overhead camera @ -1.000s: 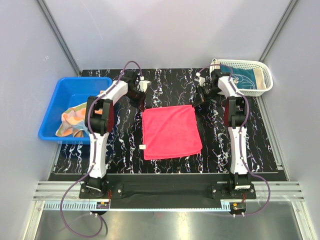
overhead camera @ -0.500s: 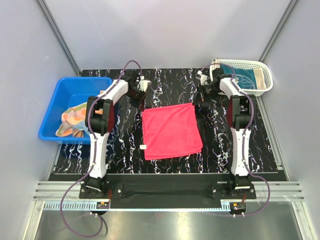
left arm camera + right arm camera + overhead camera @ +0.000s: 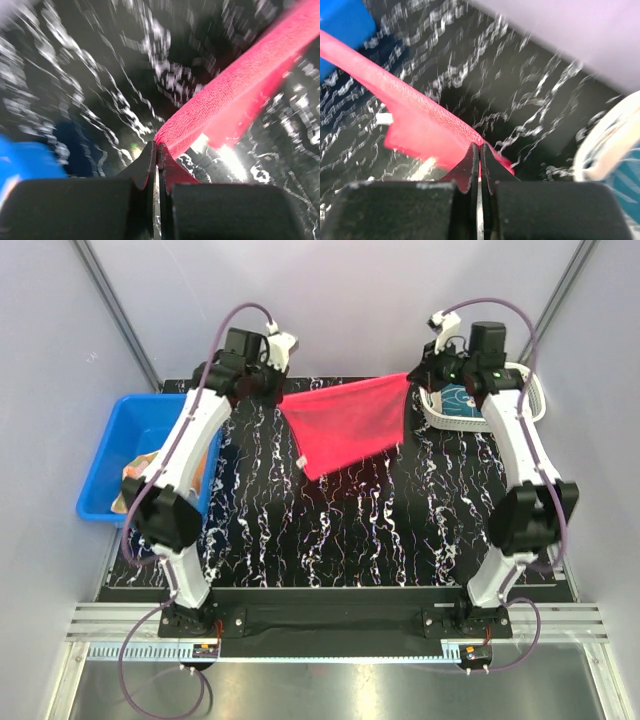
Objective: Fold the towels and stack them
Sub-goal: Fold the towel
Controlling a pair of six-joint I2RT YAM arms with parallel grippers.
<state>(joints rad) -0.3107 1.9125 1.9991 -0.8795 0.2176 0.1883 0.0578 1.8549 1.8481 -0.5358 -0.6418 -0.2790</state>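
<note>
Above the desk, my left pincer and right pincer each clamp a corner of the pink towel, stretched between them.

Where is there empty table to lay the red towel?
The middle of the black marbled table, between the left arm and right arm, is bare. Crowded: the far edge under the hanging pink-red towel, the blue plastic bin on the left, the white basket far right.
</note>
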